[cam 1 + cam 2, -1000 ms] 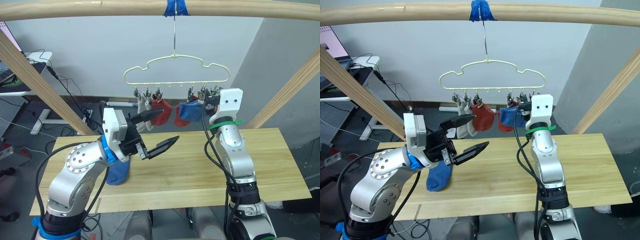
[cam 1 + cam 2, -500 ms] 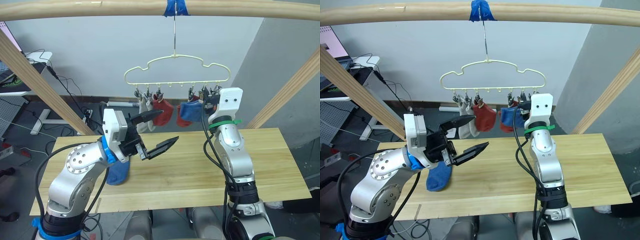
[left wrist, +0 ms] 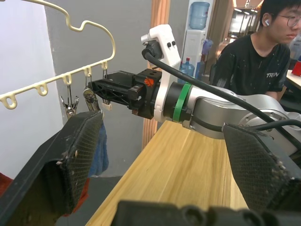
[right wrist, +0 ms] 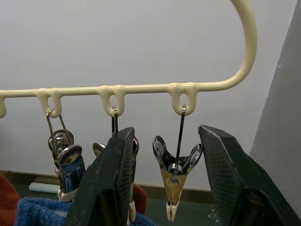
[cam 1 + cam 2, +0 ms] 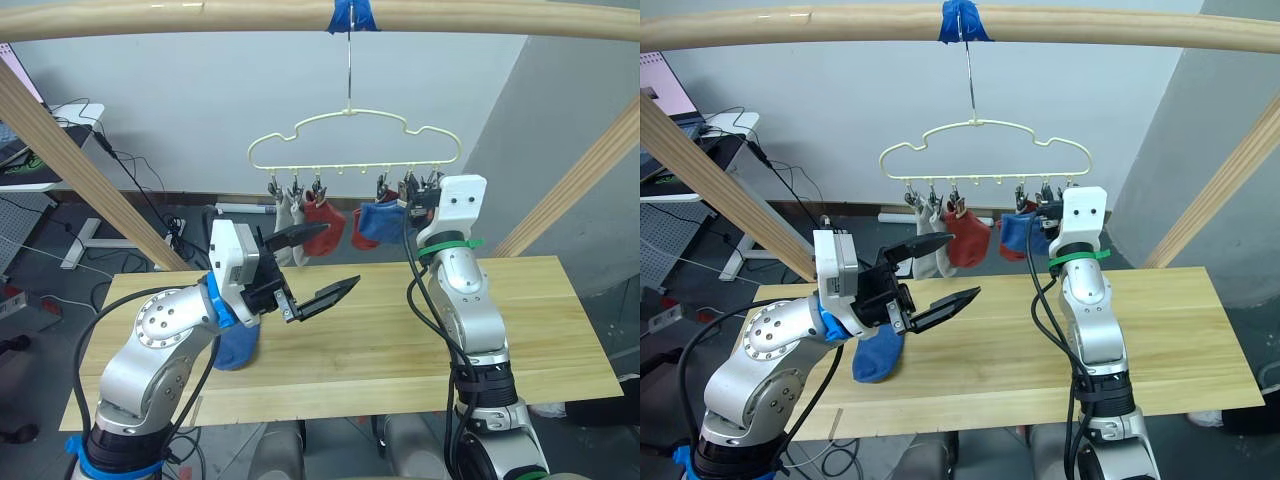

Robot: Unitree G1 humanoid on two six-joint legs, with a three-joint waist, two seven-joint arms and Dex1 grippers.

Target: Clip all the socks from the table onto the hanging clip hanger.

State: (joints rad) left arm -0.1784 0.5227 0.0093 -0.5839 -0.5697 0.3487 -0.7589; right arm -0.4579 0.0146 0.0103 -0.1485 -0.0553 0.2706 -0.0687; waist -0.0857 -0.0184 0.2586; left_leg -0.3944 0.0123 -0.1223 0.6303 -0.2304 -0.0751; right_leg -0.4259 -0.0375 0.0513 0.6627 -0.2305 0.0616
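The pale-yellow clip hanger (image 5: 350, 140) hangs by its hook from the top beam. Clipped to it are a grey sock (image 5: 288, 214), a rust-red sock (image 5: 324, 222) and a blue sock (image 5: 381, 220), with more red fabric beside the blue one. One blue sock (image 5: 236, 346) lies on the table (image 5: 540, 330), partly under my left arm. My left gripper (image 5: 340, 257) is open and empty above the table, pointing toward the hanger. My right gripper (image 4: 165, 131) is raised at the hanger's right end, open, with an empty metal clip (image 4: 175, 175) between its fingers.
Slanted wooden beams (image 5: 70, 160) stand at both sides and a round beam (image 5: 200, 20) crosses overhead. A person (image 3: 256, 52) sits in the background of the left wrist view. A desk with cables (image 5: 60, 130) stands behind on the left.
My left gripper has barely moved. The hanging socks have swayed a little. The right arm has held its place at the hanger.
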